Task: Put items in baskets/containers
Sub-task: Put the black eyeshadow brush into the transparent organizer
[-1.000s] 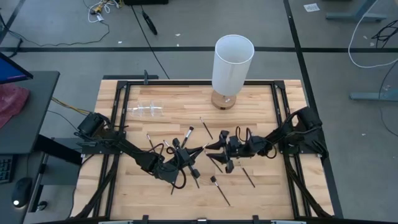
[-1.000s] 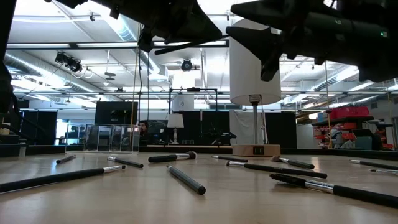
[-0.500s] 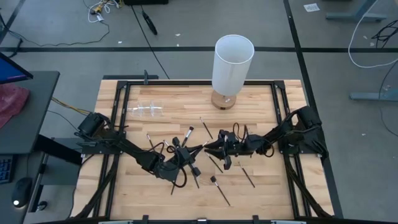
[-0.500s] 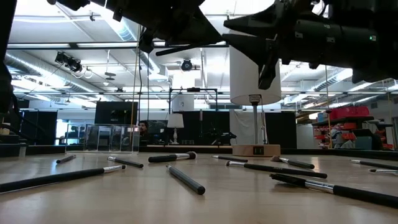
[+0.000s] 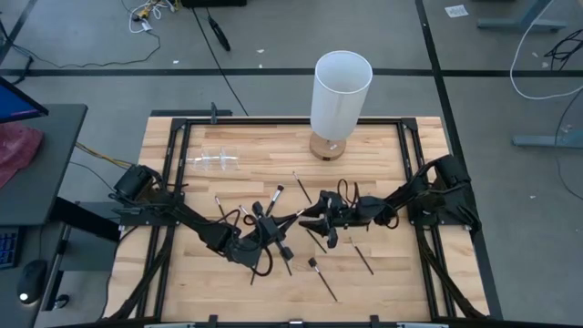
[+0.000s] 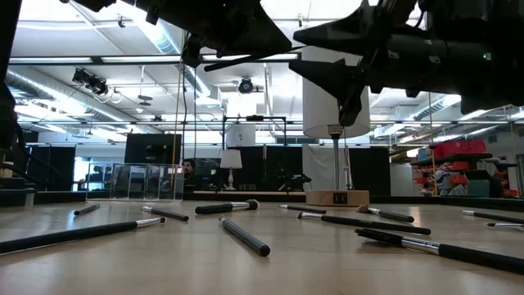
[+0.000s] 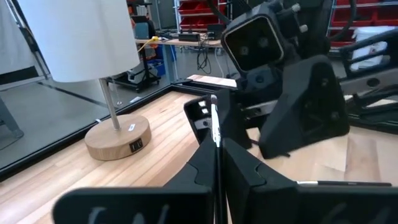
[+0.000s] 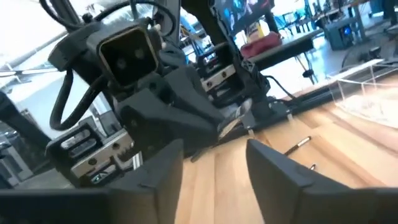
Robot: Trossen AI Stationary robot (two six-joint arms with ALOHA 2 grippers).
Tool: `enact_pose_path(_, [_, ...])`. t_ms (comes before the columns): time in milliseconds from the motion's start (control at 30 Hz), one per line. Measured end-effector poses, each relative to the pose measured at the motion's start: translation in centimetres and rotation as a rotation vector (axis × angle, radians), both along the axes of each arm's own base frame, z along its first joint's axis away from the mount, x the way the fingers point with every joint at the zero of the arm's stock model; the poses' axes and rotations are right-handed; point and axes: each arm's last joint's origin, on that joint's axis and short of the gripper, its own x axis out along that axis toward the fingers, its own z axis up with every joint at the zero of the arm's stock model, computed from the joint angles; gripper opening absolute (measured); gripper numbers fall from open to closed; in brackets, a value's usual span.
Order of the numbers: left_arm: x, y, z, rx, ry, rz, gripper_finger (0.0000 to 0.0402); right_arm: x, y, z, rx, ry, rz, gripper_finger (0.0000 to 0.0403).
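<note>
My left gripper (image 5: 284,224) hovers over the table's middle, shut on a thin dark brush (image 5: 297,217) that sticks out toward my right gripper (image 5: 310,219). My right gripper is open and faces it, its fingertips close to the brush's free end (image 8: 233,121) without touching. Several more brushes (image 5: 323,278) lie flat on the wooden table (image 5: 392,273). The see-through container (image 5: 214,161) stands at the far left and also shows in the low view (image 6: 139,182). My left gripper pinches the brush's shaft (image 7: 216,140) between its two fingers. The brush runs along the fingers and sticks out past their tips. It is lifted clear of the table, nearly level (image 6: 246,61), pointing toward the table's right.
A tall white cylinder lamp (image 5: 340,91) on a wooden base stands at the far middle. Loose brushes lie around and under both grippers (image 6: 246,236). A black frame (image 5: 164,182) runs around the table. A person shows in the room beyond (image 6: 188,170).
My right gripper has gone a little toward the table's left, closer to the free end of the brush in my left gripper. It has stayed open. My left gripper and the brush have kept still.
</note>
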Motion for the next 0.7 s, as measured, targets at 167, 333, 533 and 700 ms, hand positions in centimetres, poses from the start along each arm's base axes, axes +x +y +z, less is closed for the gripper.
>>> enact_pose_path(167, [0.01, 0.01, 0.0, 0.0, 0.001, -0.003, 0.0018, -0.08, -0.1, 0.5, 0.012, -0.052, -0.015, 0.0196])
enact_pose_path(333, [0.0, -0.01, 0.0, -0.001, 0.001, -0.004, 0.0014, -0.05, -0.32, 0.63, 0.011, -0.065, -0.02, 0.0156])
enact_pose_path(533, [0.03, -0.04, 0.0, -0.004, 0.002, -0.019, 0.0021, -0.07, -0.34, 0.69, -0.013, -0.073, -0.028, 0.0062])
enact_pose_path(700, [0.14, -0.08, -0.1, -0.02, 0.009, -0.068, 0.0021, -0.1, -0.29, 0.75, -0.068, -0.082, -0.03, 0.0012])
